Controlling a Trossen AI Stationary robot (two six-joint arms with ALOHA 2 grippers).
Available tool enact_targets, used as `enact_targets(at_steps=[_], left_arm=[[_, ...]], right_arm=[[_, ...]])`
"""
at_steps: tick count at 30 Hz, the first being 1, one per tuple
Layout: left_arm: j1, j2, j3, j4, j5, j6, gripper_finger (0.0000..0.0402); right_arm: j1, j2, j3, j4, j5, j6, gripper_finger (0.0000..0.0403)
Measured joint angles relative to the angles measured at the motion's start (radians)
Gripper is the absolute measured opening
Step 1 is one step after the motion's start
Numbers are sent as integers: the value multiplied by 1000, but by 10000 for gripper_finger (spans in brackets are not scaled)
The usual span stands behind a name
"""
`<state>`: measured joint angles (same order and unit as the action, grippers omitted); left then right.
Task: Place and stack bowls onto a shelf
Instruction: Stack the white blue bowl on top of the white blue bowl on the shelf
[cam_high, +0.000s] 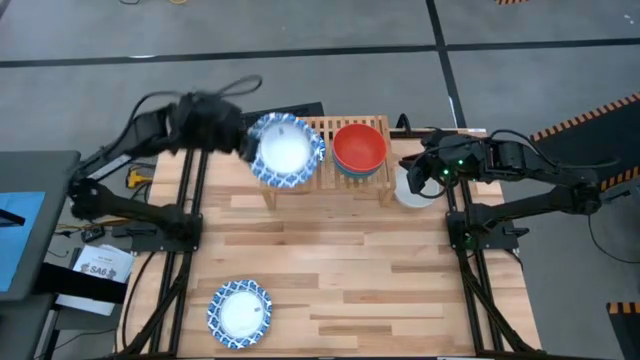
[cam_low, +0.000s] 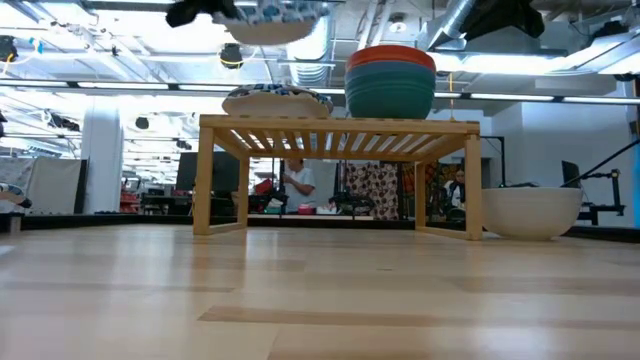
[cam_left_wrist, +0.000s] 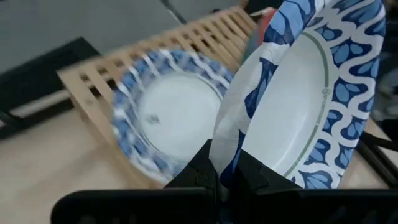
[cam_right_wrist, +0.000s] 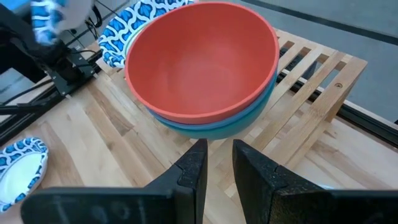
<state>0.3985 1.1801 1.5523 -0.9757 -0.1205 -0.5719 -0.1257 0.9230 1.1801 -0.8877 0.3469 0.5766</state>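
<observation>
Nearest, a patterned bowl (cam_high: 239, 313) waits on the bench (cam_high: 350, 270); the left hand (cam_left_wrist: 227, 177), clamped on another thin, light, flexing bowl's (cam_left_wrist: 298, 99) rim, hovers over the shelf (cam_high: 325, 165); the right hand (cam_right_wrist: 217, 163), fingers slightly apart, waits by the red stack (cam_right_wrist: 202, 65).

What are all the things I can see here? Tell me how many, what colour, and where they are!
Held bowl: one, blue-and-white, gripped above the shelf's left side.
Patterned bowl: at least one, blue-and-white, on the shelf's left side under the held one.
Stacked bowls: red on top of a green and a blue one, on the shelf's right side.
White bowl: one, on the table right of the shelf.
Near bowl: one, blue-and-white, front left of the table.
Shelf: one, light wood, at the back of the table.
Table: one, light wood planks.
Left gripper: dark, pinching the held bowl's rim.
Right gripper: dark, open, near the stacked bowls.
</observation>
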Motion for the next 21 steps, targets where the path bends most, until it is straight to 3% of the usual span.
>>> enact_targets(at_steps=[8, 21], left_arm=[[205, 185, 63, -32, 221, 107, 0], [231, 294, 63, -55, 159, 213, 8]], right_arm=[[0, 0, 0, 4, 0, 0, 103], [0, 0, 0, 4, 0, 0, 103]])
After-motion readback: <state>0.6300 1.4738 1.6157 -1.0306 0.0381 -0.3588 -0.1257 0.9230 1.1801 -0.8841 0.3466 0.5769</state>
